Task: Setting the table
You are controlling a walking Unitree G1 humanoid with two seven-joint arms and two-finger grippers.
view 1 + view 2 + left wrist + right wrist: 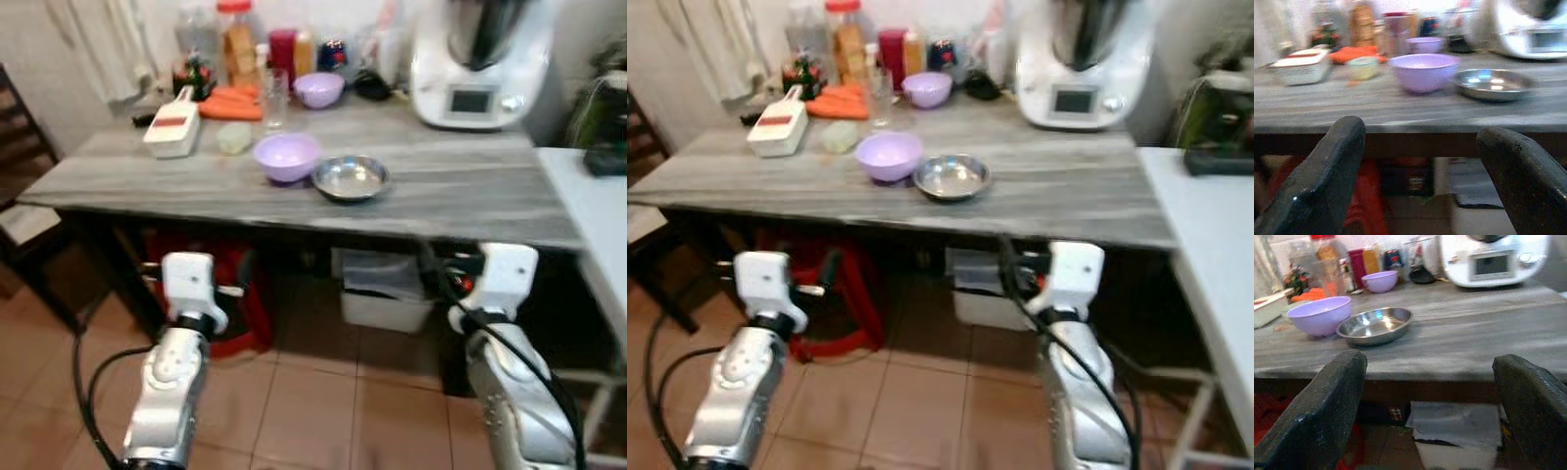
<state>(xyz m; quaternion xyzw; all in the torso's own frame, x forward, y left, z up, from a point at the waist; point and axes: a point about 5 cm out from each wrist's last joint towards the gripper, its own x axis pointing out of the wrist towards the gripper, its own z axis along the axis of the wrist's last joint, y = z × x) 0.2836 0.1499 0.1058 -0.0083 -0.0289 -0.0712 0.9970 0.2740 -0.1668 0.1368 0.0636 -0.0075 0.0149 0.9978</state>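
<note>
Risk was clipping the table (460,211) edge on the way up: both grippers hung below it, left gripper (1420,196) and right gripper (1425,431) spread, empty. Lilac bowl (1423,71) sat above and ahead of the left jaws, steel dish (1375,325) beside it touching; mixer (480,61), jars behind.

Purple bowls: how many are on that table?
2. One purple bowl sits near the front edge, beside the steel dish. A smaller one sits at the back among the jars, which could hide more.
</note>
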